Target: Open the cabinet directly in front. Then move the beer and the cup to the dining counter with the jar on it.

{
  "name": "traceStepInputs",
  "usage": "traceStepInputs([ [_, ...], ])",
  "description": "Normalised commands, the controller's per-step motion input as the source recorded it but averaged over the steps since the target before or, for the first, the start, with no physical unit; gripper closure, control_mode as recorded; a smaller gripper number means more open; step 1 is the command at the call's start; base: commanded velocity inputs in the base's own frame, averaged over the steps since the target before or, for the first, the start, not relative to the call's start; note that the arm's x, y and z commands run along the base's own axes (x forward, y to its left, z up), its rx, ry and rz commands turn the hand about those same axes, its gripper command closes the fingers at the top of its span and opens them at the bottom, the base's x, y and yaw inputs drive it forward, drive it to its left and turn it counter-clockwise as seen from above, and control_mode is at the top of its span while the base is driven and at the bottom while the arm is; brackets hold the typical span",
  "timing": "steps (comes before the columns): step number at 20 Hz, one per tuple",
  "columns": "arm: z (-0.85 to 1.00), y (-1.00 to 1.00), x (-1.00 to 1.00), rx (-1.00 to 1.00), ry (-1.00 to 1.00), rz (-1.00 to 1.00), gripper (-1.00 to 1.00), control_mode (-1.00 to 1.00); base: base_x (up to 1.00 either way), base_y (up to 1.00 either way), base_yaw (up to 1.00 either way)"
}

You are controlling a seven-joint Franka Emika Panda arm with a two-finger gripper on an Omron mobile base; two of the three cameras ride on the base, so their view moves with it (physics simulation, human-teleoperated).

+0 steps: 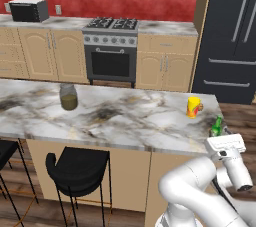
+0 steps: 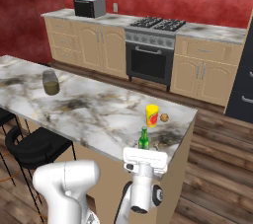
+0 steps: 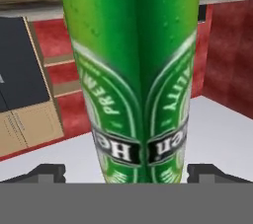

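The beer [image 2: 144, 139], a slim green bottle, stands upright on the dining counter [image 2: 89, 109] near its near right corner. My gripper [image 2: 144, 150] is open around its lower body. In the hand view the beer [image 3: 136, 70] rises between the fingertips [image 3: 47, 172], with a gap on each side. From the left base camera the beer [image 1: 216, 127] pokes up just above my gripper [image 1: 222, 138]. The yellow cup [image 1: 193, 107] [image 2: 152, 115] stands on the counter a little beyond it. The jar [image 1: 68, 96] [image 2: 50, 82] sits far to the left on the dining counter [image 1: 125, 121]. The cabinet is across the aisle.
Black stools [image 1: 77, 168] [image 2: 34, 146] stand under the counter's near side. Across the aisle a stove [image 1: 111, 46] sits among low tan cabinets against the red wall, with a microwave [image 1: 29, 10] at left and a dark fridge [image 1: 232, 36] at right.
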Motion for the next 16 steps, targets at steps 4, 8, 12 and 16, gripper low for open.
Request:
traceStepInputs([
  [4,0.07,0.0,-0.69,-0.07,-0.27,0.08,-1.0,-1.0,0.0,0.0,0.0],
  [8,0.3,-0.02,-0.92,-0.12,-0.3,0.07,-1.0,-1.0,0.0,0.0,0.0],
  [12,0.66,-0.26,-0.71,-0.06,-0.26,0.03,-1.0,-1.0,0.0,0.0,0.0],
  [16,0.75,-0.56,-0.67,-0.01,-0.25,0.06,-1.0,-1.0,0.0,0.0,0.0],
])
